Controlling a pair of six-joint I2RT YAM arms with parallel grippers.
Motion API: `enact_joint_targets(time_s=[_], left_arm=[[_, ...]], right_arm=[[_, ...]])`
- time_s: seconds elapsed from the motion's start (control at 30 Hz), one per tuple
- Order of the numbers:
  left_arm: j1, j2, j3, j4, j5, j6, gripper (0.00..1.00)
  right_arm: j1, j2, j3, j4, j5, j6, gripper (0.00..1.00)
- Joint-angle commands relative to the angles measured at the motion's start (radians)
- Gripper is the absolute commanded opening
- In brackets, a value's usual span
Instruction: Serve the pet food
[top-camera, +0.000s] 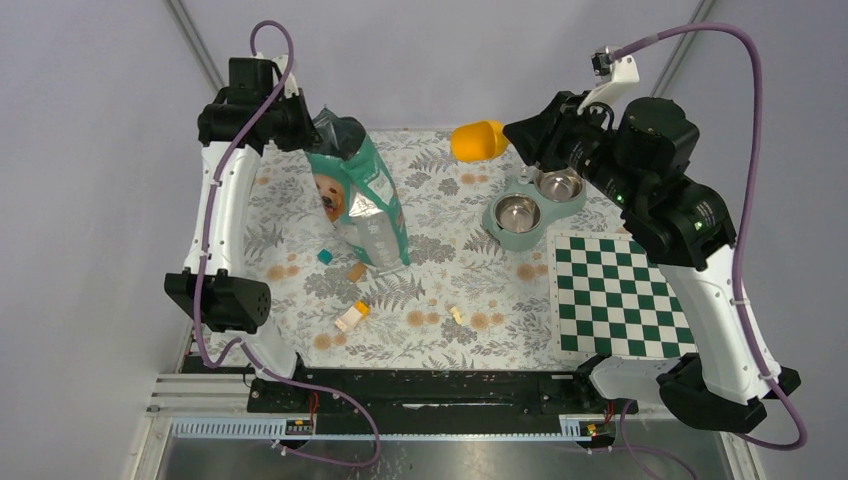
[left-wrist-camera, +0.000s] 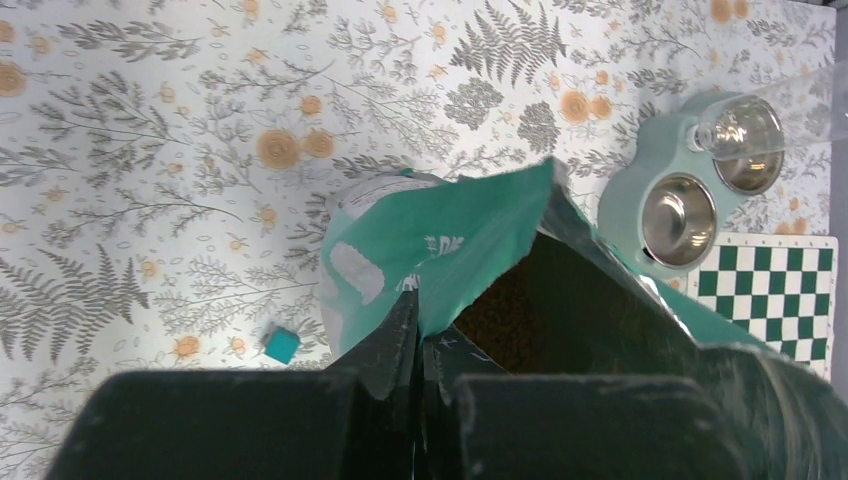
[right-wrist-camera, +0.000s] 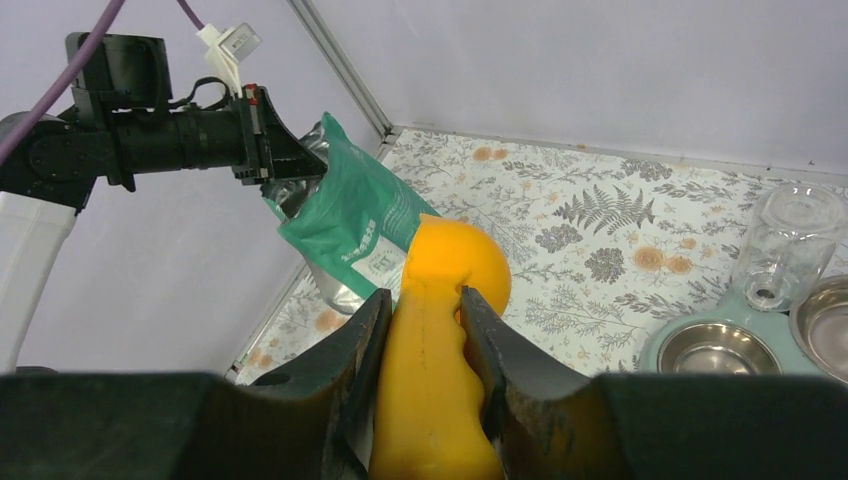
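The teal pet food bag (top-camera: 362, 205), printed with a golden retriever, stands upright at the back left of the mat. My left gripper (top-camera: 312, 125) is shut on its top edge. In the left wrist view the fingers (left-wrist-camera: 420, 300) pinch the bag's rim (left-wrist-camera: 440, 240), and the dark-brown pet food (left-wrist-camera: 500, 320) shows inside the open mouth. My right gripper (right-wrist-camera: 425, 292) is shut on the handle of an orange scoop (right-wrist-camera: 440, 330), which hangs above the back of the mat (top-camera: 478, 140), to the right of the bag. The teal double-bowl feeder (top-camera: 527, 240) holds two bare steel bowls.
A green-and-white checkered mat (top-camera: 615, 295) lies at the right front. Small toy blocks are scattered on the floral mat: teal (top-camera: 325, 256), brown (top-camera: 356, 271), yellow-white (top-camera: 350, 317). A clear bottle (right-wrist-camera: 790, 245) stands on the feeder (right-wrist-camera: 660, 345).
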Motion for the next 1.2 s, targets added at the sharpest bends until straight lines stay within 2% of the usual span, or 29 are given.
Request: enact_joint_targets(time_s=[0.0, 0.1, 0.13, 0.17, 0.23, 0.27, 0.47, 0.63, 0.77, 0.87, 0.93, 1.0, 1.07, 1.13, 1.17], left_arm=[[0.028, -0.053, 0.087, 0.165, -0.008, 0.029, 0.00], [0.061, -0.059, 0.108, 0.136, -0.101, 0.023, 0.02], [0.067, -0.068, 0.106, 0.135, -0.108, 0.010, 0.08], [0.094, -0.073, 0.101, 0.136, -0.098, -0.002, 0.22], [0.102, -0.086, 0.071, 0.140, -0.065, -0.011, 0.42], [0.102, -0.090, 0.057, 0.142, -0.056, -0.013, 0.47], [0.110, -0.116, -0.028, 0.149, -0.102, -0.042, 0.59], [0.109, -0.142, -0.085, 0.157, 0.019, -0.078, 0.62], [0.103, -0.200, -0.192, 0.169, 0.045, -0.117, 0.61], [0.102, -0.275, -0.325, 0.244, 0.073, -0.154, 0.62], [0.103, -0.302, -0.363, 0.277, 0.089, -0.168, 0.62], [0.102, -0.301, -0.367, 0.273, 0.102, -0.168, 0.58], [0.103, -0.287, -0.354, 0.254, 0.110, -0.166, 0.42], [0.103, -0.268, -0.323, 0.250, 0.123, -0.173, 0.07], [0.103, -0.257, -0.291, 0.253, 0.125, -0.175, 0.00]], right_arm=[[-0.005, 0.025, 0.046, 0.058, 0.000, 0.007, 0.00], [-0.005, 0.036, 0.042, 0.058, -0.007, 0.031, 0.00], [-0.004, 0.037, 0.040, 0.059, -0.010, 0.038, 0.00], [-0.005, 0.038, 0.038, 0.059, -0.015, 0.043, 0.00], [-0.004, 0.038, 0.035, 0.057, -0.019, 0.044, 0.00], [-0.004, 0.038, 0.035, 0.057, -0.019, 0.042, 0.00], [-0.005, 0.026, 0.017, 0.056, -0.007, 0.048, 0.00], [-0.004, 0.004, -0.017, 0.059, 0.012, 0.046, 0.00], [-0.004, -0.018, -0.055, 0.090, 0.013, 0.043, 0.00], [-0.004, -0.025, -0.073, 0.101, 0.011, 0.042, 0.00], [-0.004, -0.025, -0.076, 0.101, 0.008, 0.035, 0.00], [-0.004, -0.025, -0.079, 0.101, 0.005, 0.032, 0.00], [-0.004, -0.027, -0.079, 0.102, 0.005, 0.029, 0.00], [-0.004, -0.032, -0.087, 0.111, 0.005, 0.028, 0.00], [-0.004, -0.034, -0.090, 0.112, 0.010, 0.026, 0.00]])
